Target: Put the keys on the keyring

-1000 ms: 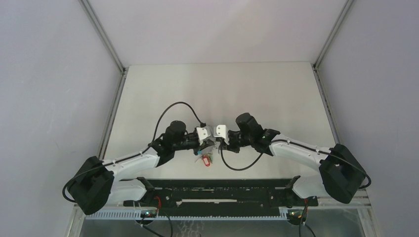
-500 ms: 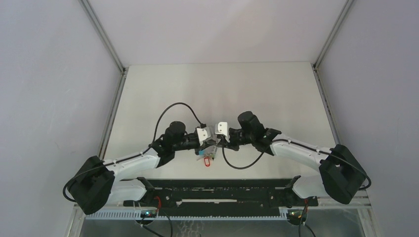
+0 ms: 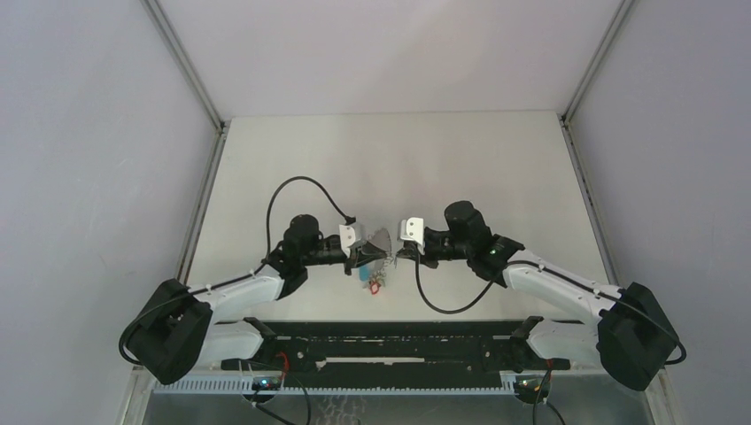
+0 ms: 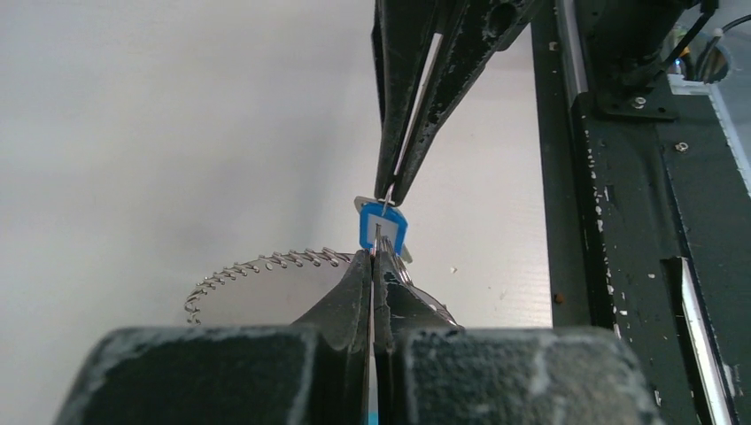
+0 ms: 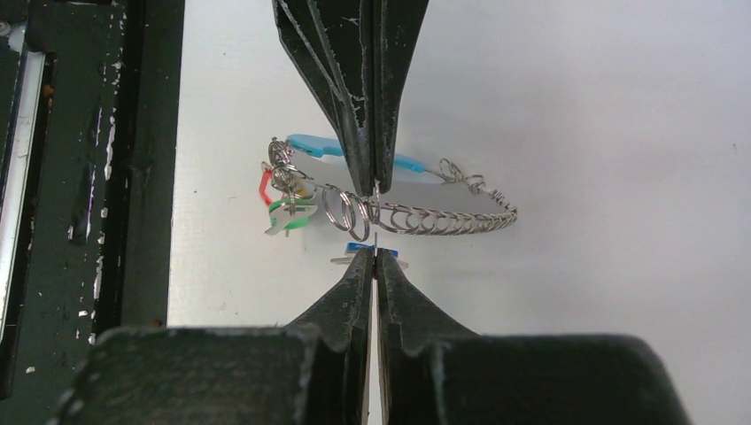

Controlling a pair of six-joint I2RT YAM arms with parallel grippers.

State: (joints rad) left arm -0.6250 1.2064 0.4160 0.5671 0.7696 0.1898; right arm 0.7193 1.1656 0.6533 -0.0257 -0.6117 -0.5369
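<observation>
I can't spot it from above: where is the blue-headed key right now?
In the left wrist view the blue-headed key sits mid-frame, pinched at the tips of the right gripper, directly between it and the left gripper, just right of the keyring.

L gripper (image 4: pixel 373 259) pinched shut on keyring (image 4: pixel 266 263), R gripper (image 4: pixel 388 193) opp. nipping blue key (image 4: pixel 383 230).

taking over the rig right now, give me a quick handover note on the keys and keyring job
left gripper: shut on the keyring, pinching its wire beside the coiled stretch.
right gripper: shut on the blue-headed key, tip to tip with the left gripper.
things: key head sits close against the ring wire; coloured plastic tags are bunched further along the ring.
done: both things gripped and lined up.
left: the key does not look threaded yet; work it onto the wire, then release.
</observation>
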